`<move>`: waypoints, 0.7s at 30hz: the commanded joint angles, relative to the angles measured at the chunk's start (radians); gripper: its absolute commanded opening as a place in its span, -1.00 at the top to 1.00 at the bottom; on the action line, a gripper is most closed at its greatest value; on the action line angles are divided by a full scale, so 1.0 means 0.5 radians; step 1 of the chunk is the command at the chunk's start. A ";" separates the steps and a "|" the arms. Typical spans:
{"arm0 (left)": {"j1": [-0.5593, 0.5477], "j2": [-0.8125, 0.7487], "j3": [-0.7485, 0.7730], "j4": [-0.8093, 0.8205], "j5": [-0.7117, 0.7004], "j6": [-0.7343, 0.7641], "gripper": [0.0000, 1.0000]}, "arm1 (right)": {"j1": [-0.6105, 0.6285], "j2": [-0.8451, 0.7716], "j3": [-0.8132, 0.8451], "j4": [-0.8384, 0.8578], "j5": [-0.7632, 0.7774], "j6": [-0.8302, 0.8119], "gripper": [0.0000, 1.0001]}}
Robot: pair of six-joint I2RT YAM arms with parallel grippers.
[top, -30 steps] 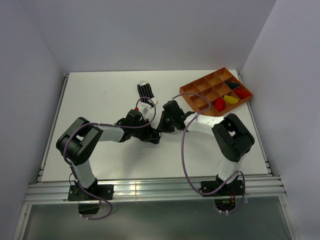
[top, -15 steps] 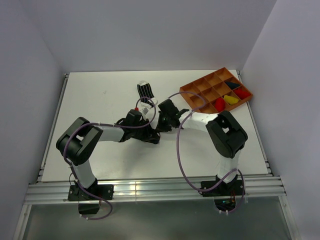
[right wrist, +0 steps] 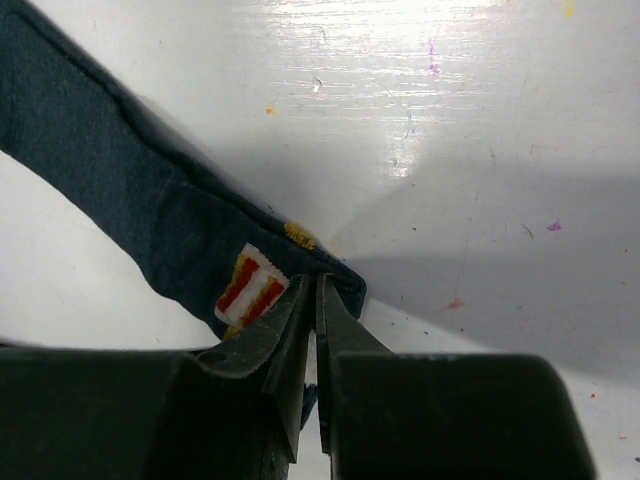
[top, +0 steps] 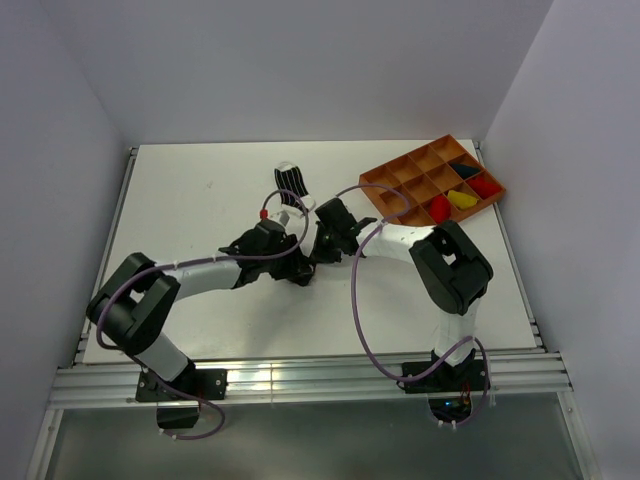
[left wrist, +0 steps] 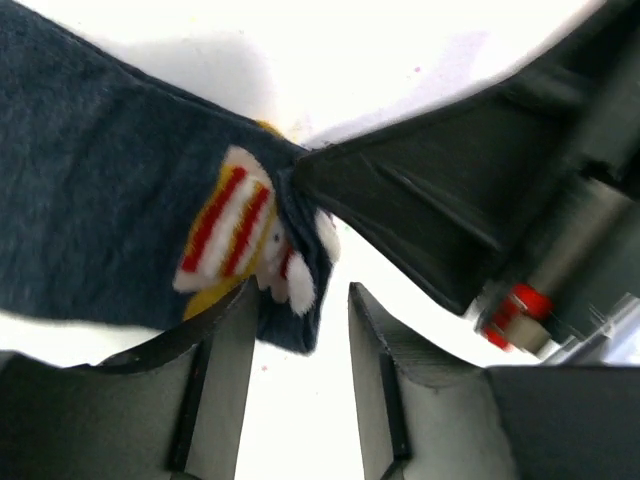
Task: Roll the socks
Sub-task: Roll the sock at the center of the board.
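**Navy sock [right wrist: 110, 190] pinched at its patterned end, left of the orange tray [top: 385, 178]**
It lies flat on the table [top: 200, 200]. The right gripper [right wrist: 312, 300] nips the patch corner (likely anchoring it for rolling), while the left gripper [left wrist: 300, 320] stands spread around that corner, clamping nothing.

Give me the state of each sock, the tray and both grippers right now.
navy sock: unrolled, one corner pinched.
striped sock: unrolled, lying flat, untouched.
tray: some compartments filled, most empty.
left gripper: open beside the navy sock.
right gripper: shut on the navy sock's corner.
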 commanded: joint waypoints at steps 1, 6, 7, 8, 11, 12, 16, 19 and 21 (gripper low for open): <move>-0.144 -0.172 0.038 -0.147 -0.402 0.110 0.07 | 0.021 0.076 0.009 -0.101 0.058 -0.001 0.75; -0.319 -0.175 0.045 -0.129 -0.737 0.211 0.07 | 0.021 0.082 0.015 -0.089 0.031 0.014 0.74; -0.344 -0.160 0.045 -0.113 -0.825 0.236 0.07 | 0.021 0.082 0.015 -0.080 0.022 0.011 0.74; -0.365 -0.150 0.042 -0.086 -0.872 0.257 0.07 | 0.021 0.088 0.015 -0.077 0.012 0.014 0.74; -0.451 -0.120 0.029 -0.037 -1.056 0.349 0.07 | 0.021 0.092 0.018 -0.070 -0.006 0.017 0.74; -0.485 -0.114 0.029 -0.024 -1.090 0.365 0.08 | 0.021 0.092 0.018 -0.067 -0.012 0.017 0.74; -0.540 -0.058 0.048 -0.012 -1.179 0.423 0.12 | 0.021 0.092 0.018 -0.064 -0.024 0.024 0.74; -0.586 -0.043 0.060 -0.006 -1.203 0.460 0.14 | 0.018 0.092 0.024 -0.067 -0.031 0.024 0.74; -0.620 -0.040 0.060 0.007 -1.222 0.485 0.15 | 0.021 0.095 0.027 -0.067 -0.040 0.027 0.74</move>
